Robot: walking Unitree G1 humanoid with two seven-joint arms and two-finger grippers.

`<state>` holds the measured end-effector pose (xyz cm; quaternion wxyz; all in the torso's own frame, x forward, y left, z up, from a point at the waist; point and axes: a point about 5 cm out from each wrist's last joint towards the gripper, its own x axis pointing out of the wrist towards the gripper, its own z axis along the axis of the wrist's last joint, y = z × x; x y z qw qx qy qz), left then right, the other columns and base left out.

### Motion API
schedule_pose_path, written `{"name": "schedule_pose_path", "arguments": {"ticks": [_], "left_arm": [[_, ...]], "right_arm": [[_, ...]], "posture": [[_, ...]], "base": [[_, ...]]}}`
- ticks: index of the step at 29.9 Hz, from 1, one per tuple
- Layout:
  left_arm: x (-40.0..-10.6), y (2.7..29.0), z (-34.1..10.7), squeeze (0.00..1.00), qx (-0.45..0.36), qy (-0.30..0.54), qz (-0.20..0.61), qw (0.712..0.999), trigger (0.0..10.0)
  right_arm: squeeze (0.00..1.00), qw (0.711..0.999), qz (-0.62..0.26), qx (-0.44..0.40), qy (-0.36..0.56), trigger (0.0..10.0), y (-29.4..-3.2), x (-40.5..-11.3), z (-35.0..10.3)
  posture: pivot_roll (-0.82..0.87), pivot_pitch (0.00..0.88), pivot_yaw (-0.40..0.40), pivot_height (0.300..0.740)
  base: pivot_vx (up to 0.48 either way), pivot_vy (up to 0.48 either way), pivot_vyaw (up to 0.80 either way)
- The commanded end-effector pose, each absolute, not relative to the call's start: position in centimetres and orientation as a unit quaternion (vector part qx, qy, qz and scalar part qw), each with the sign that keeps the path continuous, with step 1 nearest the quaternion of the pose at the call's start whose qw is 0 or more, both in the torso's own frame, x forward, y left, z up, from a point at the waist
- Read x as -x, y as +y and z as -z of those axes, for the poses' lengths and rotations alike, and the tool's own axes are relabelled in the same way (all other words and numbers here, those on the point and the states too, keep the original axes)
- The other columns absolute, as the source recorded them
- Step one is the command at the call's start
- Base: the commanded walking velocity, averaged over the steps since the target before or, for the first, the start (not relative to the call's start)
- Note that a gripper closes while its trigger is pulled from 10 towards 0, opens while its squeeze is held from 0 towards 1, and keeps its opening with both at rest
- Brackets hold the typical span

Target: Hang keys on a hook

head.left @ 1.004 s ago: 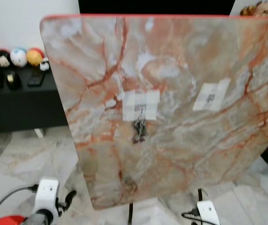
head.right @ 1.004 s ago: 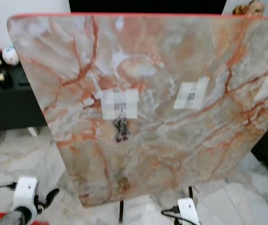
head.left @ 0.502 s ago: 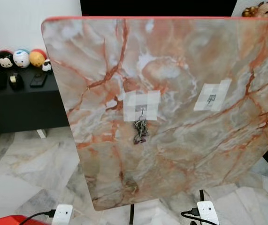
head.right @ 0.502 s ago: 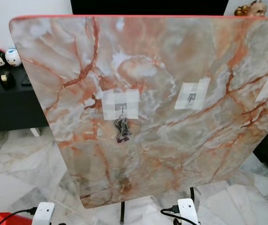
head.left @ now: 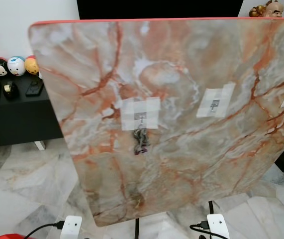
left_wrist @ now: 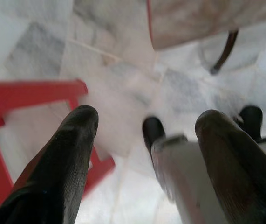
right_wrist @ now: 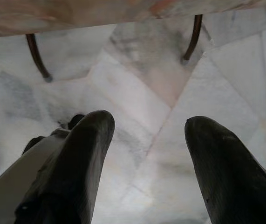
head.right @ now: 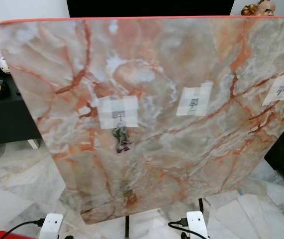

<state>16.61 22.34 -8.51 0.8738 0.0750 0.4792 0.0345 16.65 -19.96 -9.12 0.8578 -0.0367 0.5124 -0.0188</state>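
Left eye view: a small dark bunch of metal keys (head.left: pixel 140 141) hung from the small metal hook (head.left: pixel 141 118) on the left white taped patch of the upright orange-veined marble-patterned board (head.left: pixel 181 74).

Both arms hung low over the pale marble floor (right_wrist: pixel 137 93); the left gripper (left_wrist: pixel 144 135) and the right gripper (right_wrist: pixel 146 140) each had their two black fingers spread wide and held nothing. Judged from this, the hanging looked done, so the step in hand was a clean retreat: best kept slow, with arms down and clear of the board, so the bunch was not jolted off. Counted: one bunch of keys; three taped hooks, the second (head.right: pixel 194 102) and third (head.right: pixel 281 90) bare; two thin dark board legs (right_wrist: pixel 36 56).
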Motion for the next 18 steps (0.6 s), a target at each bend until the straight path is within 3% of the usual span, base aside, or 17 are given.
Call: {"name": "schedule_pose_path", "arguments": {"ticks": [1,3,9,18], "left_arm": [[-15.2,22.8,9.0,0.00,-0.069,0.496,-0.044,0.865,10.0],[-14.5,23.2,9.2,0.00,-0.067,0.502,-0.046,0.861,10.0],[-12.9,24.4,9.4,0.00,-0.065,0.513,-0.052,0.854,10.0],[-13.4,23.8,9.4,0.00,-0.069,0.505,-0.048,0.859,10.0]], "right_arm": [[0.00,0.858,0.016,0.040,0.512,10.0,-20.1,-16.9,9.0],[0.00,0.859,0.011,0.041,0.511,10.0,-20.0,-16.9,9.0],[0.00,0.857,-0.001,0.050,0.513,10.0,-20.1,-16.8,9.0],[0.00,0.854,-0.008,0.055,0.517,10.0,-20.1,-16.8,9.0]], "posture": [[0.09,0.000,-0.085,0.740],[0.09,0.000,-0.086,0.740],[0.09,0.000,-0.088,0.740],[0.09,0.000,-0.090,0.740]], "base": [[0.000,0.000,0.00],[0.000,0.000,0.00],[0.000,0.000,0.80],[0.000,0.000,0.80]]}}
